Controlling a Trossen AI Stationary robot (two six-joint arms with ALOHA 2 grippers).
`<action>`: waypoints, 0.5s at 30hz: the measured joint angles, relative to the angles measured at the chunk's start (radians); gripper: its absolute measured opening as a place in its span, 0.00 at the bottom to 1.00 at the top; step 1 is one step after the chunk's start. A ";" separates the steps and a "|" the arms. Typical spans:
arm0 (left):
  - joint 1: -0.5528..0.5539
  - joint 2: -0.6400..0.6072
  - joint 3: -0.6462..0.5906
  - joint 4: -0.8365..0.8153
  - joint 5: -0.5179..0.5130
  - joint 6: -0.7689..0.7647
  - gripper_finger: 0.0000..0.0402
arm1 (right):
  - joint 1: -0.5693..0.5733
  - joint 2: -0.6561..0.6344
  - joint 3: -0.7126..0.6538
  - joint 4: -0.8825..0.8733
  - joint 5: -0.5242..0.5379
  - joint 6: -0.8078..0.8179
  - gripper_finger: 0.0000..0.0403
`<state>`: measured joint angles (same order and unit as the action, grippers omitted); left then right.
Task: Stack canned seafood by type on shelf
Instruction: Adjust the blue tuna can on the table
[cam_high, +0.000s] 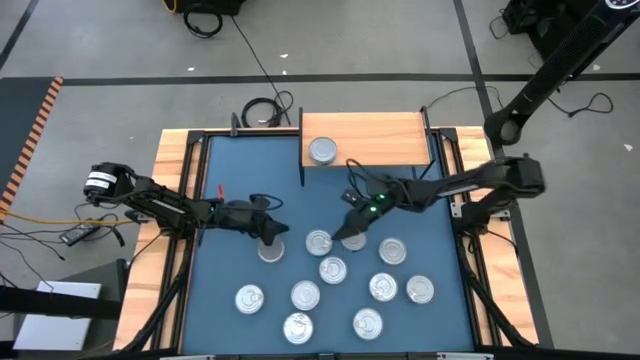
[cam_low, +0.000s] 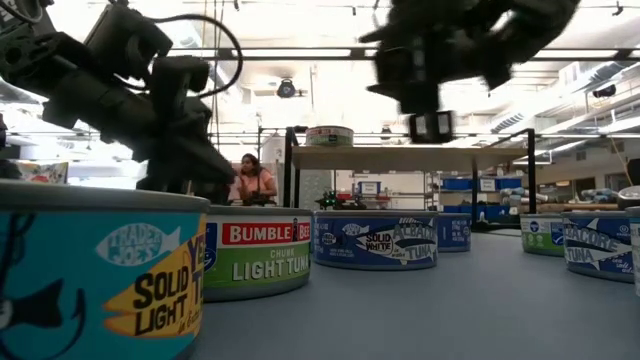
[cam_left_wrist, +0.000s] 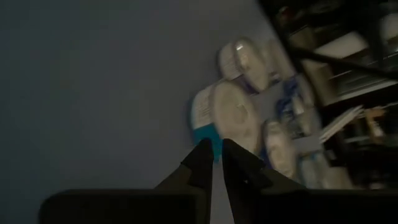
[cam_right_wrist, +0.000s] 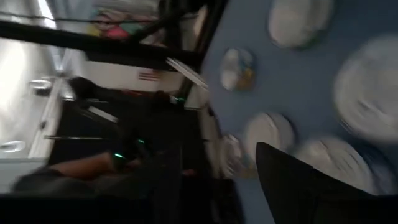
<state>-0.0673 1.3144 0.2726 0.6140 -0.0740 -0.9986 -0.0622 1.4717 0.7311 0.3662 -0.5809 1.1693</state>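
You see one flat round silver-lidded tin on the light-wood shelf at the blue worktop's far edge, eleven more scattered below it, your left gripper nearly closed and empty above a tin, your right gripper spread, empty, over the cluster.

Nearest tin in low view cut off by left and bottom edges; label only partly read. Right gripper smeared by motion blur in low view, fingers not resolved. Tins in right wrist view blurred, labels unreadable. In high view, one tin partly covered by left gripper. Person behind the table partly hidden by the left arm.
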 joint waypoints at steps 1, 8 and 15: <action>0.000 0.000 0.000 0.021 0.001 -0.002 0.10 | 0.010 -0.051 -0.022 -0.041 0.034 -0.011 0.52; 0.002 0.000 0.001 0.192 0.009 -0.042 0.10 | 0.140 -0.474 -0.181 -0.439 0.385 0.036 0.52; 0.026 0.000 0.082 0.200 0.041 -0.095 0.10 | 0.347 -0.636 -0.266 -0.611 0.673 0.225 0.52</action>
<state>-0.0418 1.3148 0.3543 0.8142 -0.0330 -1.0931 0.2849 0.8362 0.4656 -0.2445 0.0917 1.3941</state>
